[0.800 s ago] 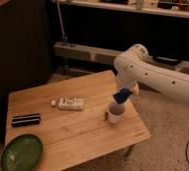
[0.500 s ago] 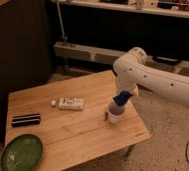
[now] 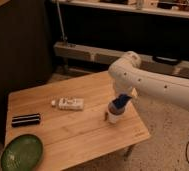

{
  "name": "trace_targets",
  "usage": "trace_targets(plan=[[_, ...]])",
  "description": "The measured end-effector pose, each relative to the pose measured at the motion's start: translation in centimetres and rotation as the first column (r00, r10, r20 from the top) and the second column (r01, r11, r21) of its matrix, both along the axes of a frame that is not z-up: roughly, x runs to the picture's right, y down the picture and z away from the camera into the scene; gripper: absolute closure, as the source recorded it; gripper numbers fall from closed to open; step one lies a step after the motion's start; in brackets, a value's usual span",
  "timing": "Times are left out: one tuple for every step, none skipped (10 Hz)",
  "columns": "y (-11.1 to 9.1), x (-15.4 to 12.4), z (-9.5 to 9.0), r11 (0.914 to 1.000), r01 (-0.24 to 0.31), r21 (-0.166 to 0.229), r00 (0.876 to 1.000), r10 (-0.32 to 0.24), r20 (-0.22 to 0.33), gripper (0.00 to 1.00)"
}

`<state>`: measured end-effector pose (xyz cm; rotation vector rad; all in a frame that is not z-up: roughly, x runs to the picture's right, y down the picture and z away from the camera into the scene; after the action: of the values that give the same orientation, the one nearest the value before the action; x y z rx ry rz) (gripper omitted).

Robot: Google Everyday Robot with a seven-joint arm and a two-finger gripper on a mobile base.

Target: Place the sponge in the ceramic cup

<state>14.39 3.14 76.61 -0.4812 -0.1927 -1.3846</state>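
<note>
The blue sponge (image 3: 121,101) sits tilted at the end of my white arm, its lower end at the rim of the ceramic cup (image 3: 113,115). This small white cup stands upright on the right part of the wooden table (image 3: 78,132). My gripper (image 3: 123,98) is directly above the cup, at the sponge, and mostly hidden by the sponge and the wrist. The arm reaches in from the right edge of the camera view and bends down over the table.
A white bottle lies on its side mid-table. A black bar-shaped object (image 3: 26,120) lies at the left, with a round green plate (image 3: 22,152) at the front left corner. A dark shelf unit (image 3: 113,52) runs behind the table.
The arm's end and the sponge have dropped slightly toward the cup. Nothing else on the table has moved.
</note>
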Motion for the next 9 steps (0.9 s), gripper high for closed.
trace_targets(plan=[[0.4, -0.1, 0.0, 0.9999, 0.014, -0.007, 1.000, -0.014, -0.009, 0.63], [0.8, -0.1, 0.1, 0.9996, 0.027, -0.013, 0.999, -0.027, -0.016, 0.53], [1.2, -0.6, 0.1, 0.9989, 0.042, -0.018, 0.999, -0.043, -0.020, 0.43], [1.5, -0.7, 0.0, 0.9984, 0.051, -0.022, 0.998, -0.052, -0.029, 0.31], [1.8, -0.4, -0.1, 0.9983, 0.053, -0.023, 0.998, -0.054, -0.038, 0.23], [1.9, -0.2, -0.2, 0.9983, 0.054, -0.021, 0.998, -0.055, -0.043, 0.20], [2.1, 0.0, -0.3, 0.9983, 0.055, -0.018, 0.997, -0.056, -0.047, 0.20], [2.1, 0.1, -0.4, 0.9985, 0.052, -0.014, 0.998, -0.053, -0.045, 0.20], [2.1, 0.2, -0.4, 0.9987, 0.049, -0.010, 0.998, -0.050, -0.043, 0.20]])
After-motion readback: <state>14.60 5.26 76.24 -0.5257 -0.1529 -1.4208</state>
